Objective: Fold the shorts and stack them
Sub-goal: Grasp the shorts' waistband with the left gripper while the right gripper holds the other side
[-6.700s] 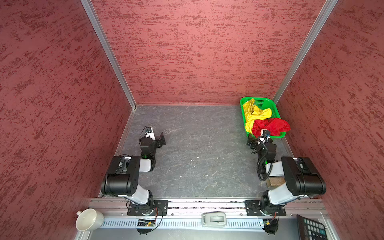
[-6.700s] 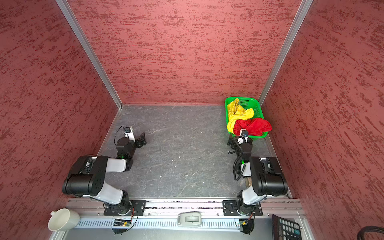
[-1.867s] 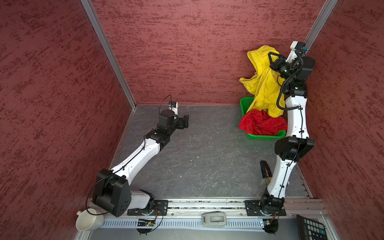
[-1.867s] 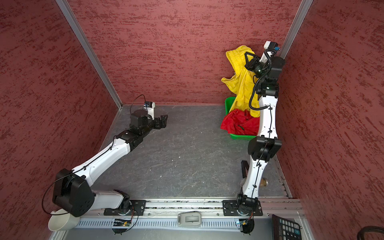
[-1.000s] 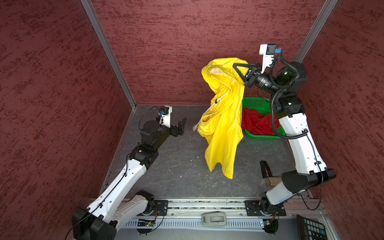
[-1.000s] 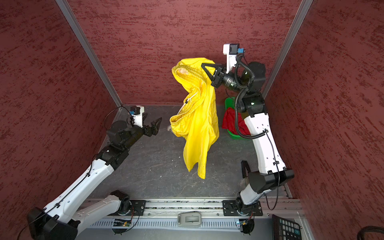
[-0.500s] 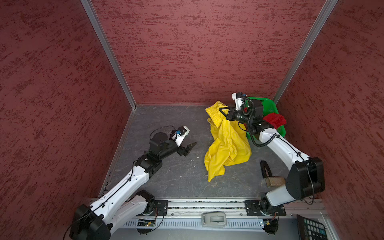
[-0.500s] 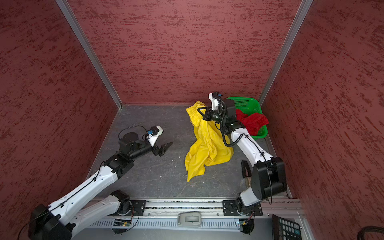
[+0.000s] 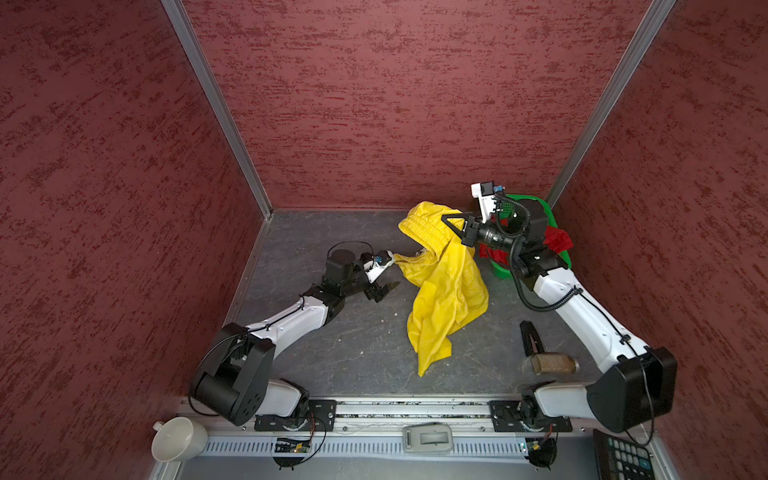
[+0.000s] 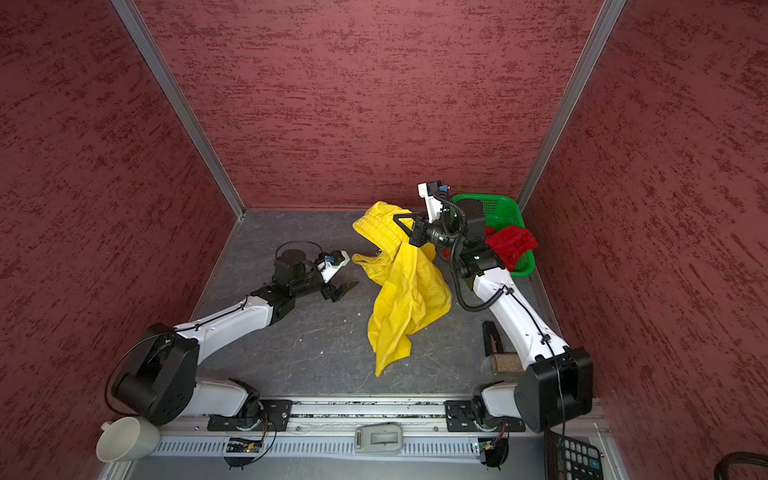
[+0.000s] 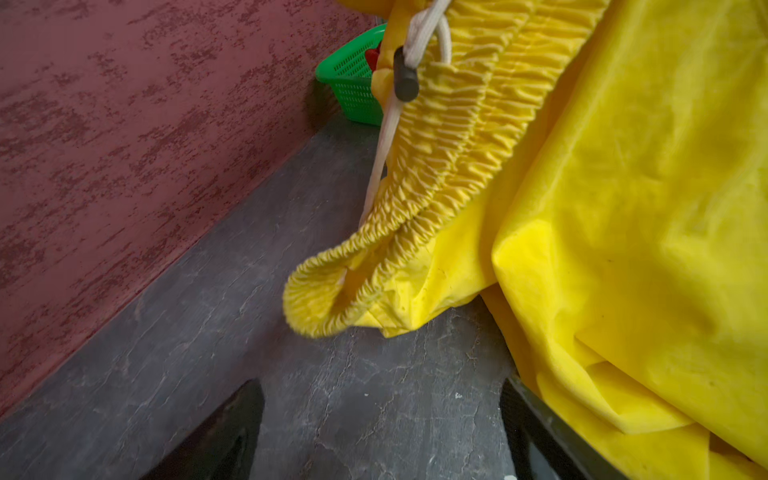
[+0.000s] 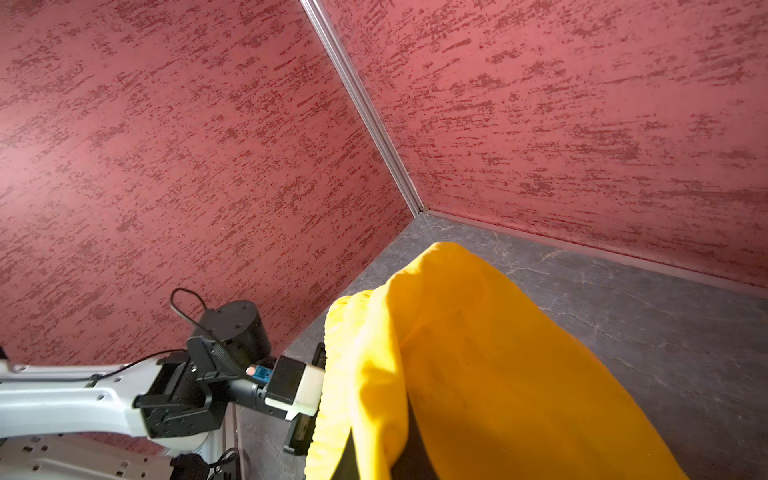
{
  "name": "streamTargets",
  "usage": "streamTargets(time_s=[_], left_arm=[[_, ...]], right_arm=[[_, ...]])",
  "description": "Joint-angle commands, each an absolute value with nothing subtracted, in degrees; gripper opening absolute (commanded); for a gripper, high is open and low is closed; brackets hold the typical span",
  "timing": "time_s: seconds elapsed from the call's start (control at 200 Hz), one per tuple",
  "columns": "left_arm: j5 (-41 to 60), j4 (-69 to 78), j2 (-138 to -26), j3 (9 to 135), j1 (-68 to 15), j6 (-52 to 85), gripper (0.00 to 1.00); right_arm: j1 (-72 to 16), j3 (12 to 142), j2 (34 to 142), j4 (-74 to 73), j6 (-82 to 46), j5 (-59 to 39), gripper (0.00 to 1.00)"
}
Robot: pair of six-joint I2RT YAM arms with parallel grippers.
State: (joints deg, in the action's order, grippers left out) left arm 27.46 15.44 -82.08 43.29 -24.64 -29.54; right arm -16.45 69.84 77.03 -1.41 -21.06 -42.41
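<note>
The yellow shorts (image 9: 446, 291) (image 10: 405, 295) hang over mid-table, their waistband end lifted by my right gripper (image 9: 451, 223) (image 10: 402, 223), which is shut on the gathered waistband. In the right wrist view the yellow shorts (image 12: 478, 374) drape over that gripper and partly hide its fingers. My left gripper (image 9: 385, 289) (image 10: 345, 291) is over the table just left of the shorts, open and empty. In the left wrist view a waistband loop (image 11: 316, 299) and a white drawstring (image 11: 384, 141) hang ahead of the left gripper (image 11: 380, 436). The red shorts (image 9: 557, 240) (image 10: 510, 245) sit in the green basket (image 9: 550, 210) (image 10: 500, 203).
The basket stands in the back right corner against the red walls. A wooden-backed brush (image 9: 552, 363) and a black piece (image 9: 531, 338) lie by the right arm's base. A white mug (image 9: 178, 438) and a calculator (image 9: 623, 457) sit beyond the front rail.
Over the last second my right arm has swung the yellow shorts down from high in the air toward the table. My left gripper has come close to the waistband.
</note>
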Motion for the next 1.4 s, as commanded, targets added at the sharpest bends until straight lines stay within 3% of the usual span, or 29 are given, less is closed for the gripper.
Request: streamTargets(time_s=[0.0, 0.175, 0.321, 0.551, 0.656, 0.741, 0.952, 1.177, 1.393], left_arm=[[33.04, 18.45, -85.24, 45.92, -24.61, -34.15, 0.89], [37.66, 21.06, -90.80, 49.06, -24.61, -34.81, 0.89], [41.56, 21.36, -95.10, 53.29, -24.96, -36.29, 0.81], [42.23, 25.13, -100.68, 58.05, -27.18, -37.05, 0.80], [42.64, 25.59, -101.42, 59.09, -27.68, -36.79, 0.57], [41.94, 28.49, -100.49, 57.93, -27.77, -35.76, 0.33], [40.25, 23.82, -94.74, 55.24, -25.52, -31.96, 0.01], [36.11, 17.70, -84.65, 51.63, -19.51, -23.93, 0.00], [28.31, 0.01, -69.72, 50.87, -13.44, -21.96, 0.00]], right_arm=[[-17.05, 68.96, 75.18, 0.97, -18.33, -44.23, 0.00], [-17.14, 68.27, 74.12, 2.22, -20.46, -44.09, 0.00], [-17.14, 66.77, 72.63, -0.32, -22.72, -44.20, 0.00], [-17.14, 66.88, 72.77, -2.83, -24.80, -44.79, 0.00], [-17.14, 67.49, 72.69, -2.21, -24.30, -43.87, 0.00], [-17.14, 67.83, 72.69, -1.23, -23.95, -41.99, 0.00], [-17.14, 68.03, 72.93, -2.25, -26.87, -36.06, 0.00], [-19.90, 71.58, 77.54, -5.02, -28.70, -34.32, 0.00], [-25.45, 79.93, 87.14, -6.53, -28.14, -30.93, 0.00]])
